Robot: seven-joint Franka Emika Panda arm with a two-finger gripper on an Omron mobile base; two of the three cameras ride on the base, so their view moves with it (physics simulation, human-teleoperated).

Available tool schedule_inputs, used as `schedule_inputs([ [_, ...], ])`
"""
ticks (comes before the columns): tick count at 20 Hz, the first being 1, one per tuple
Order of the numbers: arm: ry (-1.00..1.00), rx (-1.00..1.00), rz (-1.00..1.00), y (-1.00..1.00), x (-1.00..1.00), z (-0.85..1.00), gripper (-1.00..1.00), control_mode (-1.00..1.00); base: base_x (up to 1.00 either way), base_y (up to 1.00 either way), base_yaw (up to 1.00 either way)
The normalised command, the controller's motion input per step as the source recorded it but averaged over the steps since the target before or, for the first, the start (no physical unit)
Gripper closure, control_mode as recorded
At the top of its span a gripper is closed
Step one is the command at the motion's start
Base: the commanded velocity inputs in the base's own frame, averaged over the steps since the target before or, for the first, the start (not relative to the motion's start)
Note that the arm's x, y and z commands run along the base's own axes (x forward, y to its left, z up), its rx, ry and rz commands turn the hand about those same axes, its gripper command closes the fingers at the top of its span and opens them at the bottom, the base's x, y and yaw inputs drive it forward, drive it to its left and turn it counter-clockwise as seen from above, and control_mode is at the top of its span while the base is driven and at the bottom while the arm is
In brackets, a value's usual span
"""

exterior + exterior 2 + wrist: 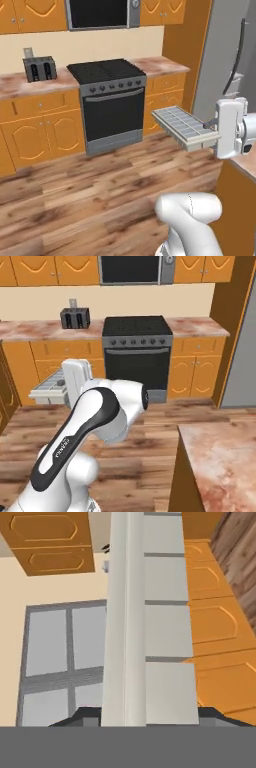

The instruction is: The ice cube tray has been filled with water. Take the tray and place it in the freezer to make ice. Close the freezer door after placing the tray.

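Above the wooden floor [75, 195] we see the ice cube tray [183, 126] held level in mid-air, our claw [216, 134] clenched on its near end. Behind it stands a black oven [111, 107]; the grey freezer [225, 55] rises at right.

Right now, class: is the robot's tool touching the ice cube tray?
Touching. In the left base view the tool is clamped on the near end of the ice cube tray, which hangs in mid-air over the floor with nothing else supporting it.
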Motion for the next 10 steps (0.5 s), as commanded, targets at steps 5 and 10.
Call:
schedule_inputs([
  [5, 0.0, 0.0, 0.0, 0.0, 0.0, 0.0, 1.0, 1.0, 0.85, 0.68, -0.38],
  [10, 0.0, 0.0, 0.0, 0.0, 0.0, 0.0, 1.0, 1.0, 0.78, 0.4, -0.4],
])
